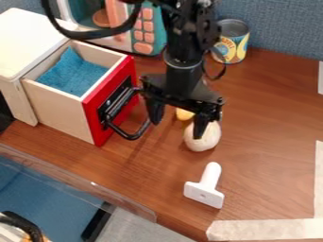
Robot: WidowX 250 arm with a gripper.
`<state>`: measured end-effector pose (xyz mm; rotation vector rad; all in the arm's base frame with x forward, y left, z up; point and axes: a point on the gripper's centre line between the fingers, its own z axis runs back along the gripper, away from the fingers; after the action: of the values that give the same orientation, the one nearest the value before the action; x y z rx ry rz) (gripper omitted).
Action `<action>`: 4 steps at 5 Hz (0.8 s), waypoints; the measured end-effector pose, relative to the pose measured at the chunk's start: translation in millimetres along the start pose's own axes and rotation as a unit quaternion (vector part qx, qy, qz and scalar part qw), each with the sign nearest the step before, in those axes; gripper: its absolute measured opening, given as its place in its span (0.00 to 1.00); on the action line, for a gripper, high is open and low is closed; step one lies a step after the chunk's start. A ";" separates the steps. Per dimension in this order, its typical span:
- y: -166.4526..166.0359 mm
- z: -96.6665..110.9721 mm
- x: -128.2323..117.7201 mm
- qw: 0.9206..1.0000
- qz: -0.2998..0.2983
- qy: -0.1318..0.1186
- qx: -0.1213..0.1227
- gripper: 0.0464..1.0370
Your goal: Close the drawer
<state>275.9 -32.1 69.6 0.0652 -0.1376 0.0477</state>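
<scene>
We saw the red-fronted drawer (60,109) standing open at the left of the frame, blue cloth (72,73) inside, our pincer (177,126) spread near its black handle (131,137), a white T-shaped tool (204,193) on the desk (265,132) at lower centre

Fixed camera high at near side of tabletop (271,123), looking down at slant toward blue wall (284,28) behind; fairly close, near edge showing lower left, right side cropped.
</scene>
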 end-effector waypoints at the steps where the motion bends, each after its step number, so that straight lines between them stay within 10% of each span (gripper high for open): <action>1: 1.7 0.0 2.0 1.000 -0.004 -0.006 0.005 0.96; 4: 14.9 -24.7 2.1 1.000 0.003 0.011 0.009 0.96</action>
<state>280.6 -15.5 46.4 0.0830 -0.1150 0.0561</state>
